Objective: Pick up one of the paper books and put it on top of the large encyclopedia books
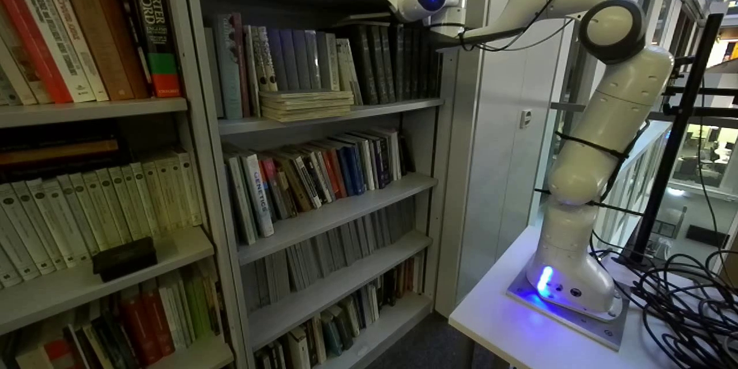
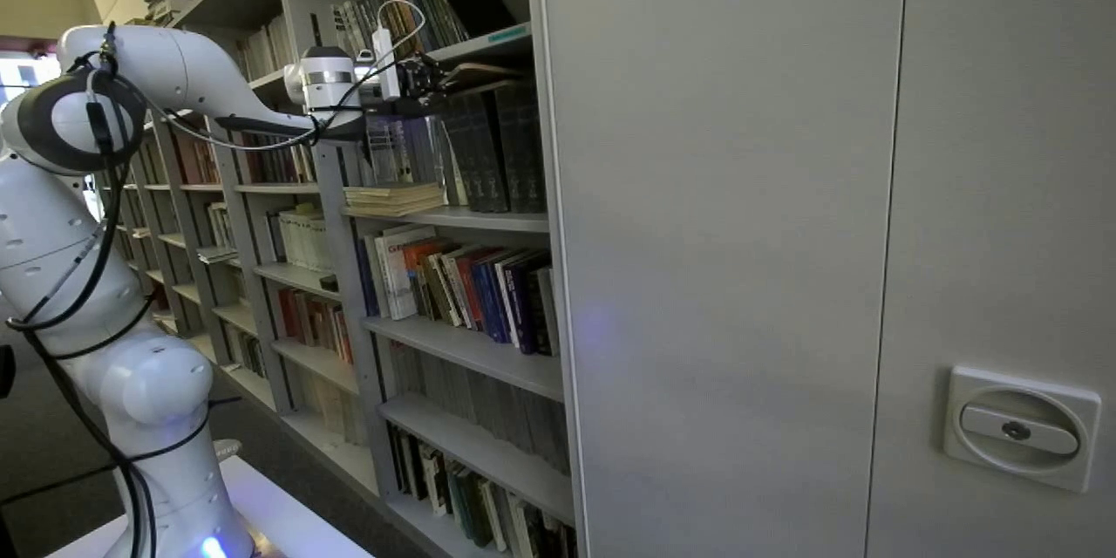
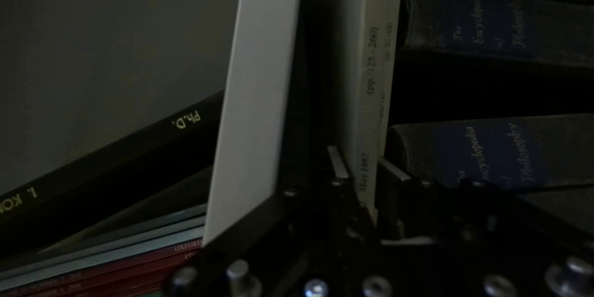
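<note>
A thin pale paper book (image 3: 369, 116) with "May 1987" on its spine sits between my fingers in the wrist view; the gripper (image 3: 364, 164) looks shut on it. Against its lower face shows a second paper book (image 3: 390, 46); whether the fingers take that in too, I cannot tell. Just beneath them stand the dark encyclopedia books (image 3: 496, 23), also in both exterior views (image 1: 377, 63) (image 2: 504, 148). In an exterior view the gripper (image 2: 427, 78) reaches in over their tops. More paper books (image 1: 305, 105) lie in a flat pile left of them, on the same shelf.
Close above the gripper runs the edge of the upper shelf (image 3: 255, 102), leaving a narrow gap. A dark leaning book (image 3: 153, 144) and several thin volumes stand on that shelf. Upright books (image 1: 294, 60) fill the space behind the pile. A cabinet wall (image 2: 715, 235) borders the bookcase.
</note>
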You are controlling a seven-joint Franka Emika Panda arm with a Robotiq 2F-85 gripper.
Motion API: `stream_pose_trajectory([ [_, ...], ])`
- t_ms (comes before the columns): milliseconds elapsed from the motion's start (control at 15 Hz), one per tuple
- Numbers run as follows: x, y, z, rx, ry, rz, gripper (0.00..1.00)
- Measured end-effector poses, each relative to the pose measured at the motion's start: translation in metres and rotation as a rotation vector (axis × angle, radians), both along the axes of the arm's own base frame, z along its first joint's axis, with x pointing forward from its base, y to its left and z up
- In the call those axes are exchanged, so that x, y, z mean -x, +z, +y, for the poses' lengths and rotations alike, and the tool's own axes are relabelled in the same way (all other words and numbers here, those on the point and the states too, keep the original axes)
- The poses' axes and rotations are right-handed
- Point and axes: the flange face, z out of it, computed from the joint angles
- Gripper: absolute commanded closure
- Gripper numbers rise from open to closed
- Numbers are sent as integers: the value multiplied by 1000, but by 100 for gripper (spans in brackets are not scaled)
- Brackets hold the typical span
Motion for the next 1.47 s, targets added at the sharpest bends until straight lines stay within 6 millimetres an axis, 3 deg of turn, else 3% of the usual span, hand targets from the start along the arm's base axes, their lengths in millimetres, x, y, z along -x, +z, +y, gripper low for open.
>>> stream_pose_trajectory([
  [133, 0, 0, 0, 3, 0, 5, 96],
  [200, 0, 0, 0, 4, -1, 7, 89],
  [267, 0, 1, 0, 5, 0, 11, 60],
  [333, 0, 1, 0, 5, 0, 15, 60],
  [533, -1, 0, 0, 2, 0, 36, 44],
  [800, -3, -8, -1, -18, -3, 63, 16],
  [867, -3, -10, 0, -28, -1, 64, 58],
  [1000, -3, -14, 2, -51, 10, 55, 55],
  [1200, 9, -7, 12, -55, 39, 19, 78],
  [1333, 28, 10, 22, -47, 68, -25, 89],
  [1467, 44, 16, 32, -38, 93, -46, 87],
])
